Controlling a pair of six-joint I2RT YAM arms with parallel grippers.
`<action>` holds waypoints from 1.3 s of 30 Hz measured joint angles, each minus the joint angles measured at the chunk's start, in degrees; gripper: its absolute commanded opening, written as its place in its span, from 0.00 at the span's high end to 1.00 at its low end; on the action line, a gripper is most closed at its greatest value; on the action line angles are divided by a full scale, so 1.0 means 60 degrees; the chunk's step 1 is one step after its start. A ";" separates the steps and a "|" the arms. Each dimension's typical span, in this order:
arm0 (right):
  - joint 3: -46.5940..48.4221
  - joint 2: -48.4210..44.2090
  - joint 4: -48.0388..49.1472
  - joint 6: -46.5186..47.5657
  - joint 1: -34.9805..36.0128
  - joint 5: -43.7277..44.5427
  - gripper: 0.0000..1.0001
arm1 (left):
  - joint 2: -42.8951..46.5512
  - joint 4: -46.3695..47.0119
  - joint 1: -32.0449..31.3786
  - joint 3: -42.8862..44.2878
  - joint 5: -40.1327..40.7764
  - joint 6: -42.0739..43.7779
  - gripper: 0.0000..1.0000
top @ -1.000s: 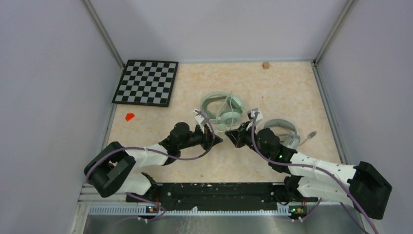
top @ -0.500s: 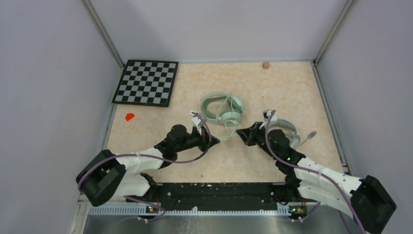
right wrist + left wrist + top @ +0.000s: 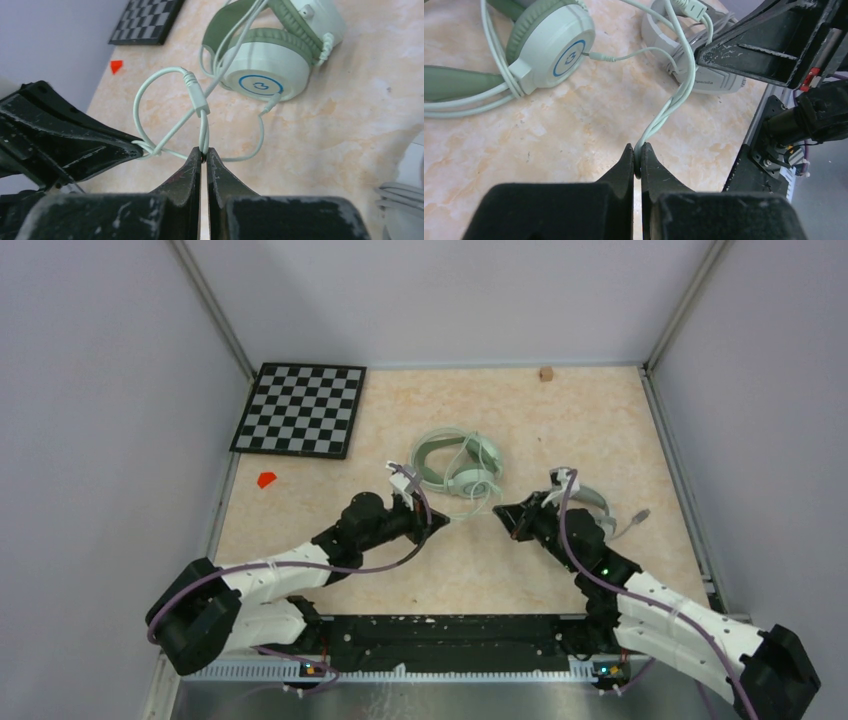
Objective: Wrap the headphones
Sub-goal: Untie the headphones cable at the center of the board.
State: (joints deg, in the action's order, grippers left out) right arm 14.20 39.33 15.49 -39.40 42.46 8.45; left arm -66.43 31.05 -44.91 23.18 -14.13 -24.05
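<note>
The left arm (image 3: 270, 580) and right arm (image 3: 670, 615) are white with black joints, purple cables (image 3: 340, 568) and scratched black jaws.

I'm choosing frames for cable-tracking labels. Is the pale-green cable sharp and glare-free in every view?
Left wrist: the pale-green cable is crisp and evenly lit, with no glare; only the near body of the left gripper looks soft and dark. Right wrist: the cable is equally sharp where the right gripper pinches it. Top external: in focus, but the cable is only a thin, low-contrast thread against the pale table.

Left claw (image 3: 444, 523) and right claw (image 3: 498, 510) face each other near mint-green headphones (image 3: 458, 464)
</note>
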 measured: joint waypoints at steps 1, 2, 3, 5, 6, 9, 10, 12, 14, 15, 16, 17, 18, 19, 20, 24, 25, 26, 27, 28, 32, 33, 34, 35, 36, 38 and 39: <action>0.0131 0.0084 -0.0204 0.0109 0.0000 0.0087 1.00 | 0.0000 -0.0131 0.0000 0.0036 0.0109 0.0015 1.00; 0.0364 0.0229 -0.0532 0.0248 0.0000 0.0189 1.00 | 0.0000 -0.0226 0.0000 0.0055 0.0193 0.0025 1.00; 0.0619 0.0393 -0.0820 0.0353 0.0000 0.0288 1.00 | -0.0004 -0.0324 -0.0004 0.0076 0.0295 0.0033 1.00; 0.1370 0.0896 -0.1614 0.0674 0.0000 0.0543 1.00 | -0.0022 -0.0463 -0.0004 0.0135 0.0459 0.0040 1.00; 0.1745 0.1166 -0.1956 0.0889 0.0000 0.0645 1.00 | -0.0047 -0.0481 -0.0004 0.0182 0.0539 0.0047 1.00; 0.2473 0.1694 -0.2623 0.1483 0.0000 0.0831 1.00 | -0.0208 -0.0503 0.0000 0.0357 0.0674 0.0087 1.00; 0.2652 0.1810 -0.2809 0.1672 0.0000 0.0852 1.00 | -0.0288 -0.0510 0.0004 0.0412 0.0692 0.0102 1.00; 0.2947 0.1953 -0.3155 0.2014 0.0000 0.0933 1.00 | -0.0437 -0.0532 0.0004 0.0499 0.0692 0.0102 1.00; 0.3129 0.1978 -0.3406 0.2335 0.0000 0.1067 1.00 | -0.0546 -0.0528 0.0004 0.0550 0.0688 0.0102 1.00; 0.3173 0.1974 -0.3479 0.2481 0.0004 0.1155 1.00 | -0.0583 -0.0528 0.0004 0.0576 0.0688 0.0102 1.00; 0.3206 0.1974 -0.3544 0.2692 0.0004 0.1308 1.00 | -0.0586 -0.0532 0.0004 0.0594 0.0703 0.0106 1.00; 0.3217 0.1953 -0.3566 0.3067 -0.0022 0.1902 1.00 | -0.0579 -0.0699 0.0033 0.0601 0.0827 0.0164 1.00; 0.3206 0.1902 -0.3566 0.3388 -0.0106 0.2339 1.00 | -0.0583 -0.0900 0.0087 0.0601 0.0903 0.0182 1.00; 0.3191 0.1858 -0.3493 0.3697 -0.0175 0.2692 1.00 | -0.0612 -0.1111 0.0135 0.0597 0.1009 0.0208 1.00; 0.3136 0.1770 -0.3257 0.4138 -0.0211 0.3118 1.00 | -0.0648 -0.1351 0.0186 0.0583 0.1067 0.0215 1.00; 0.2725 0.1333 -0.1956 0.5661 -0.0204 0.3832 1.00 | -0.0747 -0.1821 0.0237 0.0579 0.1184 0.0240 1.00; 0.2565 0.1169 -0.1526 0.6007 -0.0204 0.3872 1.00 | -0.0747 -0.1902 0.0237 0.0579 0.1173 0.0244 1.00; 0.2543 0.1129 -0.1450 0.6076 -0.0204 0.3872 1.00 | -0.0747 -0.1927 0.0237 0.0579 0.1155 0.0244 1.00; 0.2506 0.1071 -0.1253 0.6069 -0.0204 0.3705 0.94 | -0.0747 -0.1938 0.0237 0.0579 0.1118 0.0248 1.00; 0.2506 0.1060 -0.1100 0.6029 -0.0204 0.3439 0.85 | -0.0754 -0.1927 0.0237 0.0579 0.1049 0.0244 1.00; 0.2605 0.1563 -0.0838 0.5140 -0.0204 0.2106 0.69 | -0.0834 -0.1818 0.0237 0.0579 0.0834 0.0244 1.00; 0.2736 0.1800 -0.0929 0.4830 -0.0204 0.1869 0.68 | -0.0860 -0.1778 0.0237 0.0579 0.0787 0.0244 1.00; 0.2962 0.2204 -0.1078 0.4448 -0.0204 0.1603 0.66 | -0.0892 -0.1716 0.0237 0.0579 0.0725 0.0244 1.00; 0.3184 0.2648 -0.1180 0.4044 -0.0204 0.1290 0.65 | -0.0914 -0.1668 0.0237 0.0565 0.0656 0.0244 1.00; 0.3351 0.3013 -0.1235 0.3610 -0.0204 0.1013 0.65 | -0.0925 -0.1617 0.0237 0.0561 0.0568 0.0244 1.00; 0.3432 0.3464 -0.1191 0.2736 -0.0204 0.0382 0.63 | -0.0954 -0.1515 0.0237 0.0557 0.0463 0.0244 1.00; 0.3432 0.3592 -0.1155 0.2353 -0.0204 0.0124 0.61 | -0.0954 -0.1486 0.0237 0.0550 0.0433 0.0244 1.00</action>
State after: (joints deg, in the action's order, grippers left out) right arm 34.79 60.88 8.56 -25.28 41.23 9.19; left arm -72.16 22.13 -43.48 26.48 -11.53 -22.59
